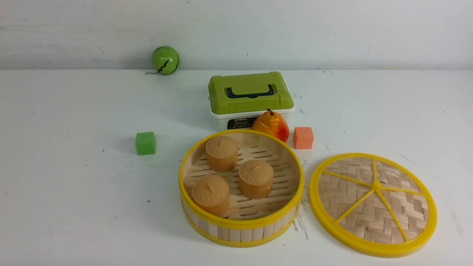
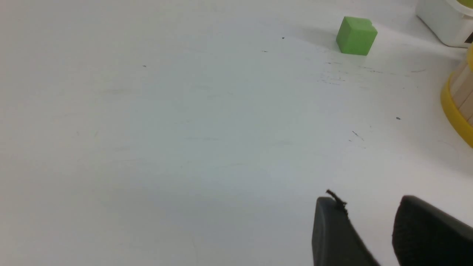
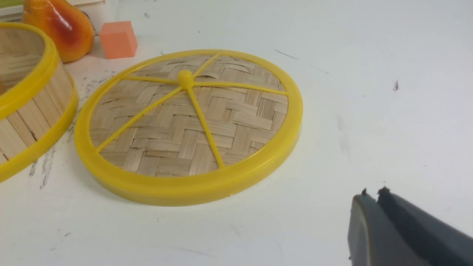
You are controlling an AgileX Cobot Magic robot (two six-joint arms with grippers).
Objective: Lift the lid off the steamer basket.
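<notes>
The lid (image 1: 373, 204) is off and lies flat on the table (image 1: 74, 184), knob side up, just to the right of the steamer basket (image 1: 241, 224) w/ a narrow gap between their rims. Basket sits open at center front; three tan round cakes (image 1: 255, 178) stand on its slatted floor. Behind it, touching or nearly touching the far rim, is a pear (image 1: 271, 125), w/ an orange cube (image 1: 303, 137) just beside the pear on the right. A green-and-white box (image 1: 250, 99) stands right behind the pear. Green cube (image 1: 145, 143) is off to the left of the basket, well apart. Green ball (image 1: 165, 60) is far back by the wall.

Left gripper (image 2: 369, 225) hovers over bare table, jaws apart w/ a clear gap, holding nothing. Right gripper (image 3: 377, 199) is near the lid but not touching it; fingers pressed together, nothing between them.
</notes>
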